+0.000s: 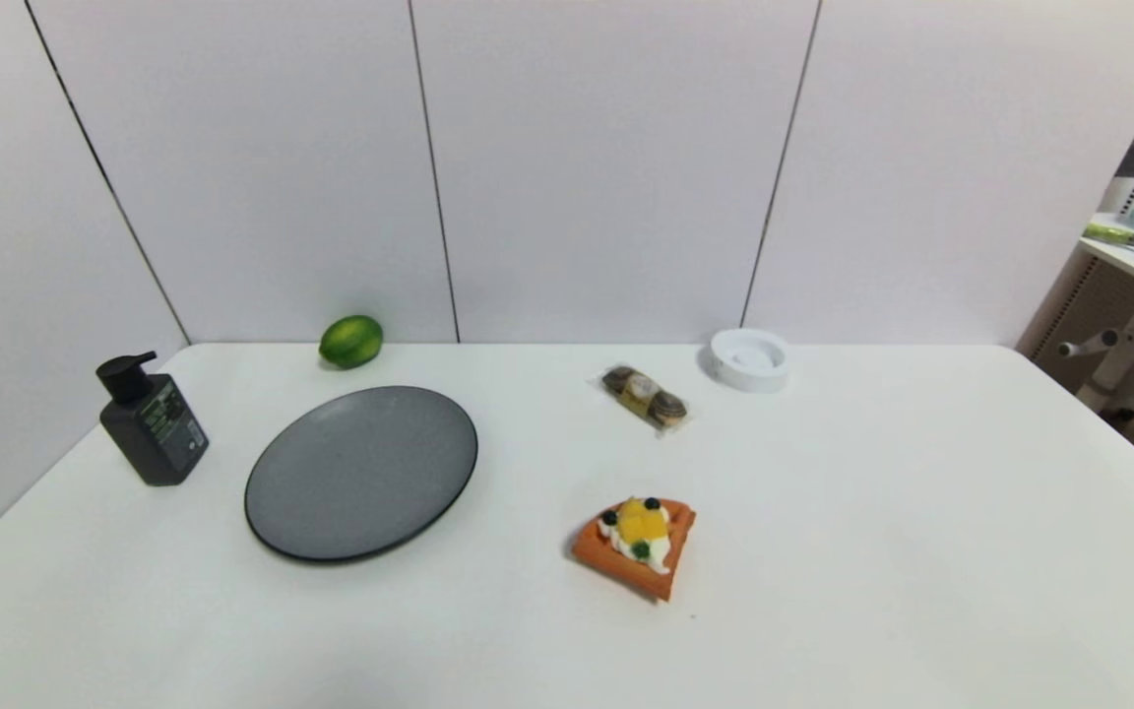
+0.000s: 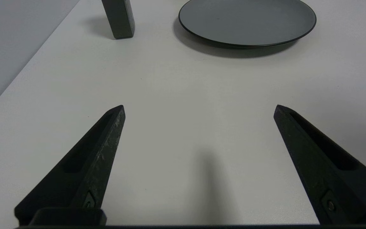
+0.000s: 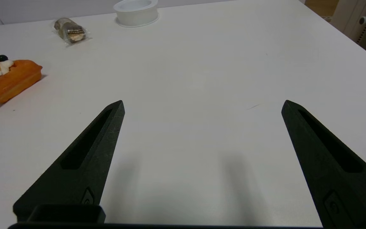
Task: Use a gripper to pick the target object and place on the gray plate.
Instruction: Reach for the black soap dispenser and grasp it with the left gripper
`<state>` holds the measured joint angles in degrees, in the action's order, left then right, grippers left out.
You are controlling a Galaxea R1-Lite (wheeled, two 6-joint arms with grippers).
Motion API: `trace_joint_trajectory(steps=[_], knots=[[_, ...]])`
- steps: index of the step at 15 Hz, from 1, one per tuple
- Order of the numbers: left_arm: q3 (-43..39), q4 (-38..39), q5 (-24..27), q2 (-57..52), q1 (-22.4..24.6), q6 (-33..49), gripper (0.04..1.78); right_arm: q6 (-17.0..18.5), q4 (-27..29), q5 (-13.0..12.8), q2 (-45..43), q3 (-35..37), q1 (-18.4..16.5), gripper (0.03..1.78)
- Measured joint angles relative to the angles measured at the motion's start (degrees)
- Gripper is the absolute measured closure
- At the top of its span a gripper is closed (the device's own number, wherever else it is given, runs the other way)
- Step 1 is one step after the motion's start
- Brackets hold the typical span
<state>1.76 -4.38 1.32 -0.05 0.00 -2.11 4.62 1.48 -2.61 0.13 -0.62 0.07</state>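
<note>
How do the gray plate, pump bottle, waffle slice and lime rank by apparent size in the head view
Largest to smallest:
1. gray plate
2. pump bottle
3. waffle slice, close to the bottle and nearer the camera, so that order is unsure
4. lime

The gray plate (image 1: 361,473) looks dull and smooth, with a thin dark rim, and the pump bottle (image 1: 153,421) looks like dark dull plastic with a paper-like label. The table (image 1: 872,512) is smooth and white with a soft shine. The left gripper (image 2: 199,109) has black fingers (image 2: 106,140) of dull hard plastic (one edge is scuffed pale), spread wide over bare table.
</note>
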Motion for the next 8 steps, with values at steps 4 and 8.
trace_joint_trajectory(steps=[4,8], knots=[[0.0,0.0,0.0,0.0,0.0,0.0,0.13,0.0,0.0,0.0,0.0,0.0,0.0,0.1],[0.0,0.1,0.0,0.0,0.0,0.0,0.13,0.0,0.0,0.0,0.0,0.0,0.0,0.1]])
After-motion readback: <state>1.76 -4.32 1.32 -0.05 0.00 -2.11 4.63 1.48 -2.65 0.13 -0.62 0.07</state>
